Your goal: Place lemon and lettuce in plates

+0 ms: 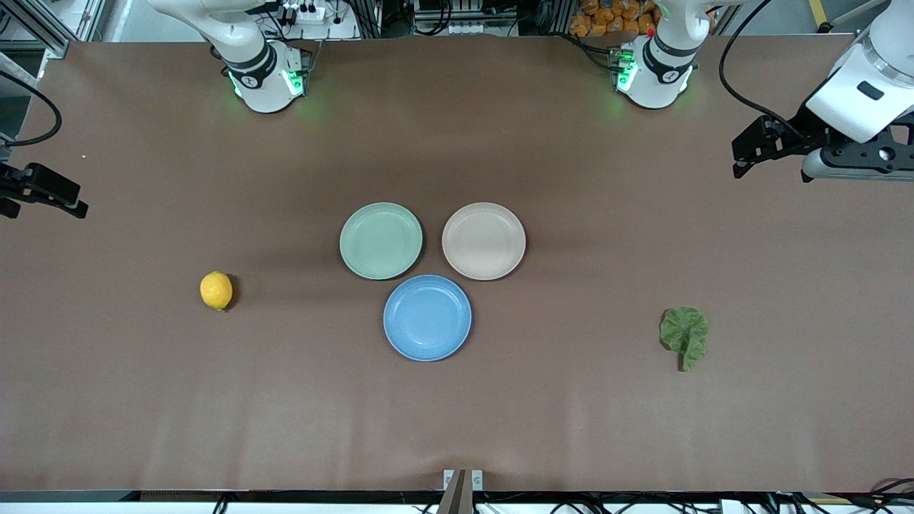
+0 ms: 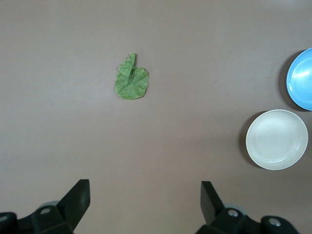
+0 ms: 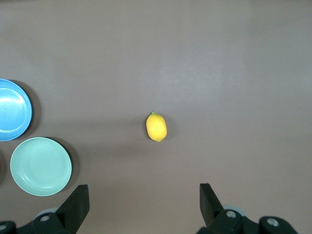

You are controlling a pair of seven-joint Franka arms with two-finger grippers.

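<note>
The yellow lemon (image 1: 216,290) lies on the brown table toward the right arm's end; it also shows in the right wrist view (image 3: 156,126). The green lettuce (image 1: 685,333) lies flat toward the left arm's end and shows in the left wrist view (image 2: 131,80). The blue plate (image 1: 427,318) and the beige plate (image 1: 483,240) sit empty mid-table. My left gripper (image 1: 742,158) (image 2: 145,195) hangs open and empty high over the table's left-arm end. My right gripper (image 1: 44,203) (image 3: 144,197) hangs open and empty over the right-arm end.
A pale mint-green plate (image 1: 380,240) sits empty beside the beige plate, touching the blue one's rim area. The three plates form a tight cluster. Both arm bases stand at the table's edge farthest from the front camera.
</note>
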